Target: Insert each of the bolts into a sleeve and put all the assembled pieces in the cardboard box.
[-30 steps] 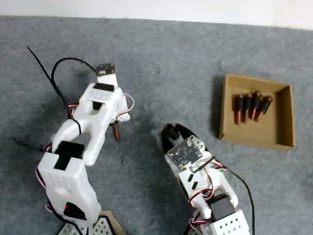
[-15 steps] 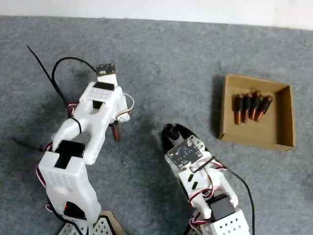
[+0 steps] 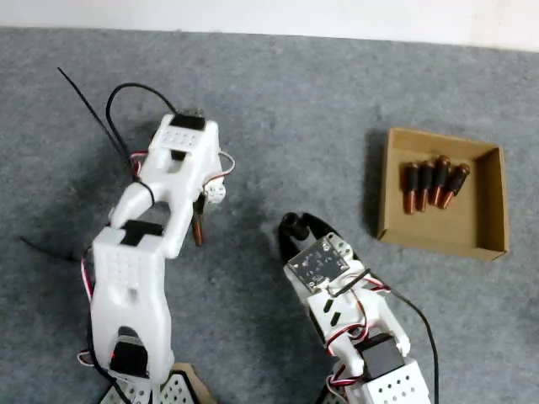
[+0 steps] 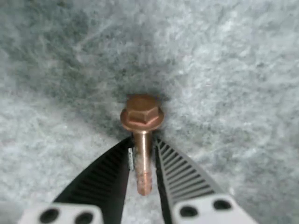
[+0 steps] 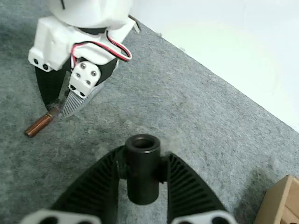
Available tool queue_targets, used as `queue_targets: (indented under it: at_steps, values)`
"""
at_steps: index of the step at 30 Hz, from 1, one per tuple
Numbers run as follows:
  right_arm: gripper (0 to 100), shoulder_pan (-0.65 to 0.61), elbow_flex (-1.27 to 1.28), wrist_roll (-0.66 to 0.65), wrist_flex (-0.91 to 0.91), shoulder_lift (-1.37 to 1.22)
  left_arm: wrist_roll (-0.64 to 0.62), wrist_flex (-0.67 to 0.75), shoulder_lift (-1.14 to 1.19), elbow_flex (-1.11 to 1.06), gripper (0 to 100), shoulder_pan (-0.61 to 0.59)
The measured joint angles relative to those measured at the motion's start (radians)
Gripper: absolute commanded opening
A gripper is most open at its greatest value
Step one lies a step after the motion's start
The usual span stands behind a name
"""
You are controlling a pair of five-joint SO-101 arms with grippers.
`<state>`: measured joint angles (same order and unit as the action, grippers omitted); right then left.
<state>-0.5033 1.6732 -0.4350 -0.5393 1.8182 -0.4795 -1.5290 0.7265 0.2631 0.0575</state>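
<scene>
Four assembled pieces [image 3: 431, 185] lie in cardboard box [image 3: 472, 223], frame right. Left tool [image 4: 142, 142] pinches stiff, likely slick bolt [image 3: 198, 229] mid-shank, centre-left. Right tool [image 5: 142, 156] clamps rigid sleeve [image 3: 291, 224] by its body, frame centre.

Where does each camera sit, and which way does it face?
High view: above the table, looking down on both arms and the cardboard box.
Left wrist view: on the left arm, looking past the left end effector gripping a bolt.
Right wrist view: on the right arm, facing the left arm past the right end effector holding a sleeve.
All three show the bolt.
</scene>
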Motion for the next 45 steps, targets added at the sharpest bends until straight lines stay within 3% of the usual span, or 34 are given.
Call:
queue_targets:
  at_steps: [6, 16, 22, 31, 42, 45]
  values:
    - [0.5, 0.0, 0.0, 0.0, 0.0, 0.0, 0.002, -0.077, 0.077, 0.097, 0, 0.0]
    - [0.5, 0.0, 0.0, 0.0, 0.0, 0.0, 0.083, -0.038, 0.014, 0.023, 0, -0.002]
    - [0.5, 0.0, 0.0, 0.0, 0.0, 0.0, 0.115, 0.253, -0.281, -0.33, 0, 0.021]
    - [0.5, 0.0, 0.0, 0.0, 0.0, 0.0, 0.12, 0.726, -0.934, -0.936, 0, 0.034]
    - [0.5, 0.0, 0.0, -0.003, 0.0, 0.0, 0.118, 1.224, -1.478, -1.398, 0, 0.049]
    - [0.5, 0.0, 0.0, -0.003, 0.0, 0.0, 0.044, 1.313, -1.576, -1.476, 0, 0.066]
